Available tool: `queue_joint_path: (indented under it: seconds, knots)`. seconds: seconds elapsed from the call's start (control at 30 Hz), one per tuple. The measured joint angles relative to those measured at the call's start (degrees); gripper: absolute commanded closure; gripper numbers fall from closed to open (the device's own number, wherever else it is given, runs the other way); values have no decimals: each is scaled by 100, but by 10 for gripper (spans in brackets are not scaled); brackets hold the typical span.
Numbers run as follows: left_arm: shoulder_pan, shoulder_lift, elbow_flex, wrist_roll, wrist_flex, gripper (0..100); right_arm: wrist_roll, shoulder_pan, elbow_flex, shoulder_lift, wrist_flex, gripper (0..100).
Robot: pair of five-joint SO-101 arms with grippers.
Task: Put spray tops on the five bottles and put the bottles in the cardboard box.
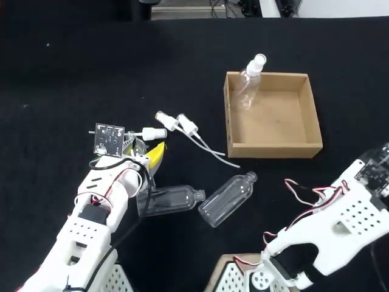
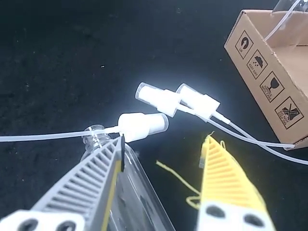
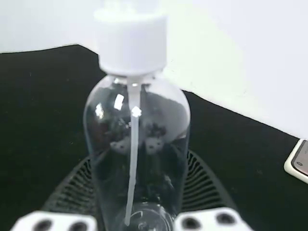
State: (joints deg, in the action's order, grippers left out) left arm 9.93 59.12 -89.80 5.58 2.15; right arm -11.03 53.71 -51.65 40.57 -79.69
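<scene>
The left tool [image 1: 144, 153] rests low over the table [image 1: 73, 73], just short of three loose spray tops [image 1: 167, 120], its jaws apart. Near its arm two uncapped bottles [image 1: 226, 199] lie on their sides. One capped bottle [image 1: 248, 85] leans in a corner of the cardboard box [image 1: 273, 149].

From the left wrist, a bare bottle [image 2: 137, 197] lies between the jaws against the grey one, with a gap at the yellow one. Its open neck almost meets the nearest spray top [image 2: 143, 126].

From the right wrist, the right tool [image 3: 137, 197] is clamped on a finished bottle [image 3: 137, 125], its white top seated and its tube inside.

Capping seems to be the step in hand. Next, the long tube must be threaded into that neck, and the finished bottle needs boxing.
</scene>
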Motion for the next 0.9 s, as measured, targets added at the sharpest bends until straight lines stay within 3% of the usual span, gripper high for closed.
queue_joint_path:
  seconds: [0.1,0.3,0.53,0.73,0.9]
  knots:
    - [0,0,0,0,0,747,0,0,9,26,-35,964]
    - [0,0,0,0,0,747,0,0,0,26,-44,797]
    - [0,0,0,0,0,747,0,0,-88,35,-62,770]
    - [0,0,0,0,0,747,0,-26,-167,35,-62,588]
    - [0,0,0,0,0,747,0,-53,-360,35,-62,619]
